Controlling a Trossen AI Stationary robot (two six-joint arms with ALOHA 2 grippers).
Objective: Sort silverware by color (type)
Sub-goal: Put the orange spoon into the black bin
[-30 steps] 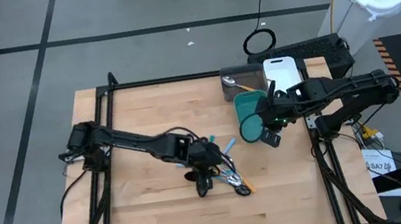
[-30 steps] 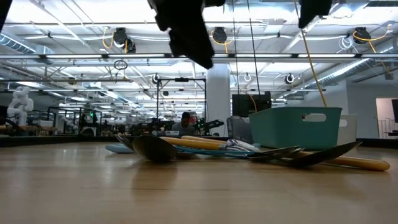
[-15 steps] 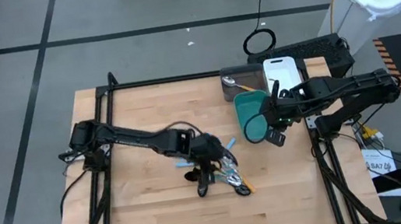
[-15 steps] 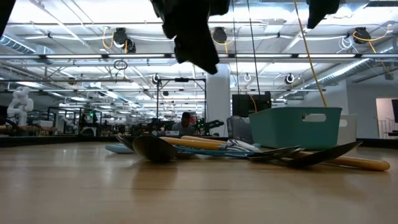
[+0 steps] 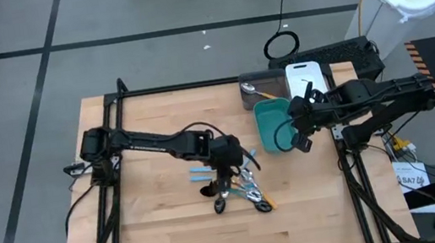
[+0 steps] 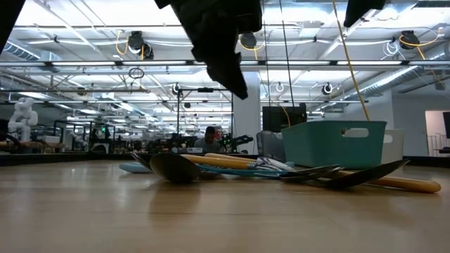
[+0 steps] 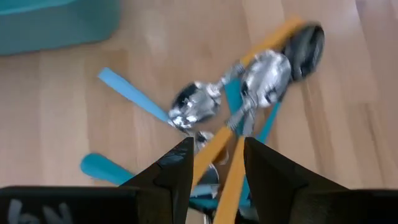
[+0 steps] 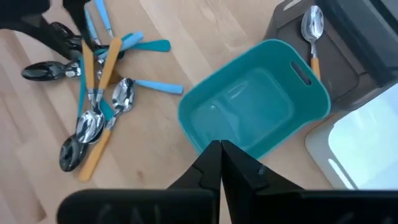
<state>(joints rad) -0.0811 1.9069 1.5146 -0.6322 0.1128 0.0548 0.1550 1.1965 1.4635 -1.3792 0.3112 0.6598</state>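
1. Silverware (image 5: 238, 188): a loose, crossed pile of small utensils on the wooden table (image 5: 151, 131), at about 5 o'clock from the table's middle in the high view.
2. Blue-handled pieces (image 7: 127, 94): flat light-blue handles fan out from the pile; several end in shiny silver spoon bowls.
3. Orange-handled pieces (image 8: 99, 65): long orange handles cross the blue ones; one reaches the edge of the pile next to a dark spoon.
4. Black spoons (image 8: 43, 71): dark, glossy bowls lie at the pile's outer ends.
5. Left gripper (image 7: 214, 165): poised directly over the pile, fingers parted and holding nothing; two orange handles run through the gap in the left wrist view.
6. Right gripper (image 8: 219, 163): fingers pressed together with nothing between them, above the near rim of the teal bin (image 8: 261, 106), at about 2 o'clock from the pile in the high view.
7. Gray bin (image 5: 262, 89): at 12 o'clock from the teal bin; it holds one orange-handled spoon (image 8: 313, 31) with a silver head.
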